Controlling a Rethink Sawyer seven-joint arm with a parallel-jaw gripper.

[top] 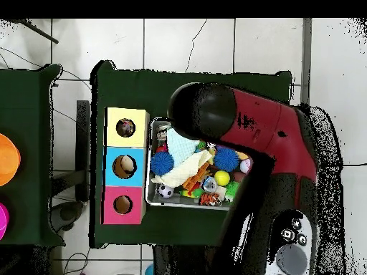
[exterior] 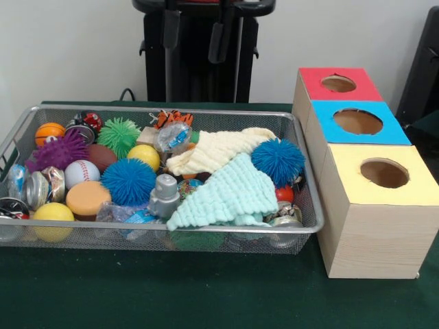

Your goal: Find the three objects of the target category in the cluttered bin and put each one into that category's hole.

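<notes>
Green-covered bench carrying, at left, a silver wire-mesh bin crowded with balls, a mint knitted cloth and a cream cloth; at right, three wooden boxes with holes, topped yellow, blue and red. The hand is open; it shows with the red arm above the bin.

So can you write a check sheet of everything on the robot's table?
Surface: green table, bare in front of the bin.
Job's things: wire bin; box with red hole, blue hole, yellow hole.
Clutter: spiky balls, baseball, two cloths.
Gripper: open, above the bin; red arm covers part of the bin from above.
Cables: one black cable behind the bin.
Surroundings: tiled floor.
</notes>
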